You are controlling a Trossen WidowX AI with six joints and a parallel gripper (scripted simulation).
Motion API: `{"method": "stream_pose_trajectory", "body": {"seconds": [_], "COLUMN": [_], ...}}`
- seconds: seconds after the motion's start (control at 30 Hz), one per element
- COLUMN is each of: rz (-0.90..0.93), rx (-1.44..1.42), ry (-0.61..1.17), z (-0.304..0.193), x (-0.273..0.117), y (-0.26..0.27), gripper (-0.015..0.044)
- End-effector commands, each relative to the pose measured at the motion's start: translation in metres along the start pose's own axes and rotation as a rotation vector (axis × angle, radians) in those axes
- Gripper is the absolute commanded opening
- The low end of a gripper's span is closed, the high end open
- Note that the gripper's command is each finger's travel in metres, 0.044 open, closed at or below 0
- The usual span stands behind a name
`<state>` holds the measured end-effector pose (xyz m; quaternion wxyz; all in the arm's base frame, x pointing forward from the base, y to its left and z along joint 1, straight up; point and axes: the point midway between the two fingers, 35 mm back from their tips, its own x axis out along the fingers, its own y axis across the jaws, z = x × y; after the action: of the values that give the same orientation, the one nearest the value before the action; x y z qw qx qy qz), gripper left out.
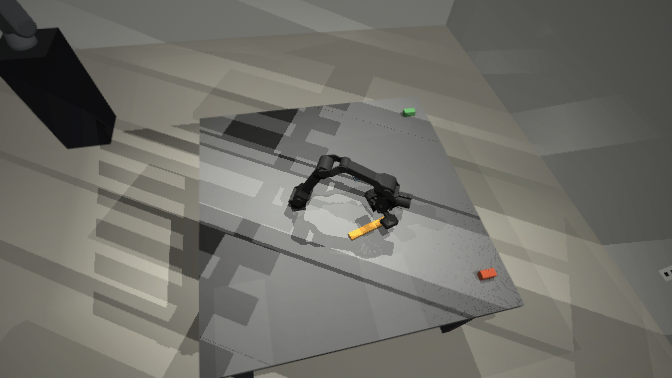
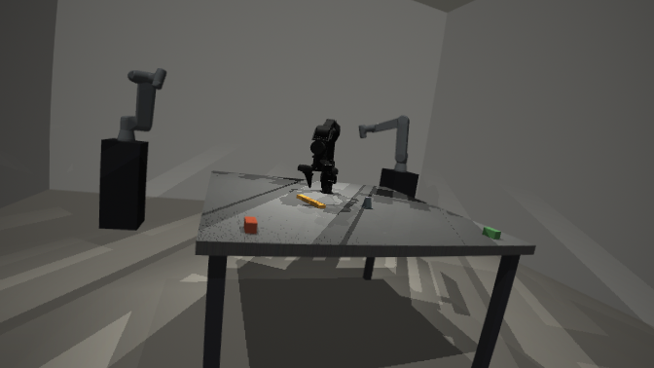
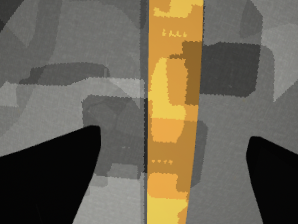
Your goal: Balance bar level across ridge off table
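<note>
The long orange bar [image 1: 365, 229] [image 2: 311, 202] [image 3: 167, 130] lies flat on the table [image 1: 310, 310] [image 2: 389, 234]. My gripper [image 2: 321, 183] [image 3: 176, 141] is open and empty above the bar. In the wrist view the bar runs lengthwise between the two black fingers, with gaps on both sides, and the fingers do not touch it. In the top view the arm hides the bar's far end. The small blue-grey ridge [image 2: 368, 202] stands on the table to the right of the bar in the exterior view. The arm mostly hides it in the top view.
A red block [image 1: 487, 274] [image 2: 250, 225] and a green block [image 1: 409, 112] [image 2: 491, 233] lie near two table corners. Two grey arms [image 2: 145, 104] [image 2: 402, 138] on black pedestals stand away from the table.
</note>
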<state>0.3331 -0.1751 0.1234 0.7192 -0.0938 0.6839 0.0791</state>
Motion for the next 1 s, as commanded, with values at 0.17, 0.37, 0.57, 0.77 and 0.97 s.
{"method": "stream_pose_trajectory", "body": {"seconds": [0.17, 0.37, 0.57, 0.77, 0.97], "rz": [0.005, 0.005, 0.005, 0.005, 0.005], "rx": [-0.036, -0.036, -0.036, -0.036, -0.036], "ry": [0.023, 0.023, 0.023, 0.023, 0.023], "z": [-0.002, -0.003, -0.004, -0.004, -0.004], "x": [0.008, 0.042, 0.047, 0.052, 0.062], "y": [-0.001, -0.001, 0.000, 0.000, 0.000], "gripper": [0.0315, 0.0315, 0.0315, 0.0315, 0.0315]}}
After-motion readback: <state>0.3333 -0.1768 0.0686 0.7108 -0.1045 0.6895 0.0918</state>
